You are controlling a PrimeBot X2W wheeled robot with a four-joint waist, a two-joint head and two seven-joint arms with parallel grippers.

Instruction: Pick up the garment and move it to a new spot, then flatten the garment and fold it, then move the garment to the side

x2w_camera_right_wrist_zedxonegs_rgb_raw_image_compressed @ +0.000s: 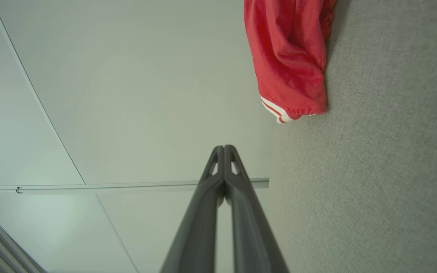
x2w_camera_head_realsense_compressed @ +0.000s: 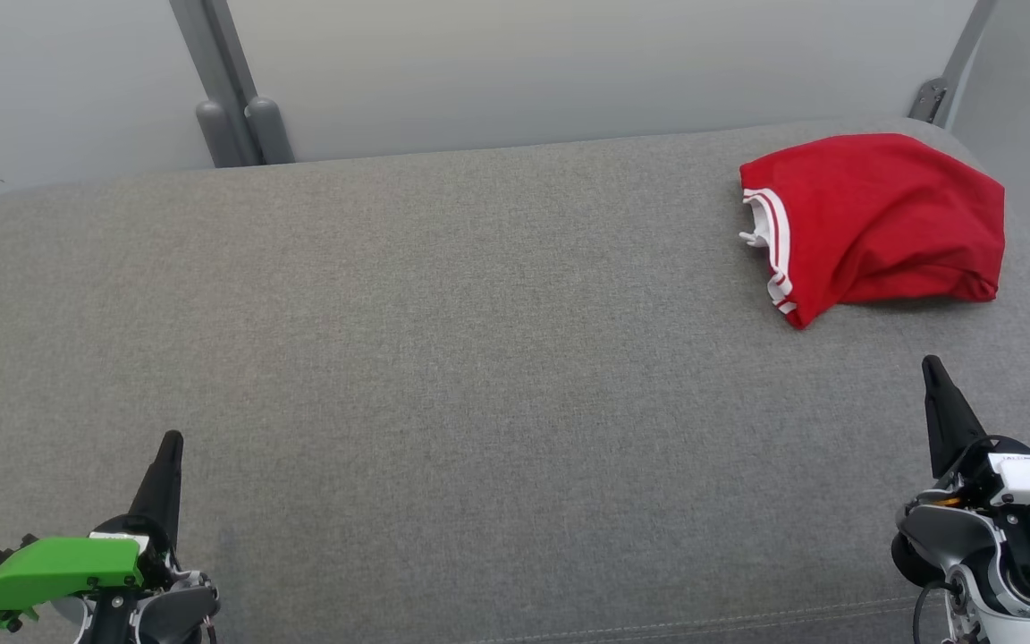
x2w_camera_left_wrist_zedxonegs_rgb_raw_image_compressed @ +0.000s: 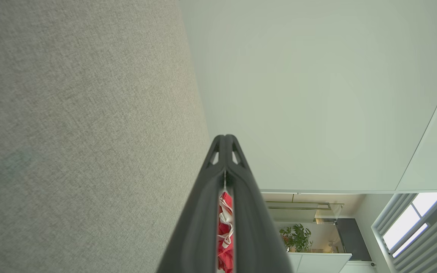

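Red cloth with white-striped trim, the garment lies bunched in a loose, rounded heap at the far right of the grey woven surface, close to its back edge and its rounded right corner. The striped hem faces the middle of the surface, with a small white scrap poking out beside it. The right gripper sits at the lower right of the head view, on the near side of the garment and apart from it, its two dark fingers pressed together to a single point and grasping nothing. The right wrist view shows the same: fingertips meeting, with the garment ahead and off to one side on the grey fabric. The left gripper is at the lower left, well apart from the garment, fingers likewise clenched on nothing, with a bright green cover on its wrist. In the left wrist view a sliver of red and white shows through the slit lower down between the fingers. Behind the surface stands a pale wall panel with two grey posts.
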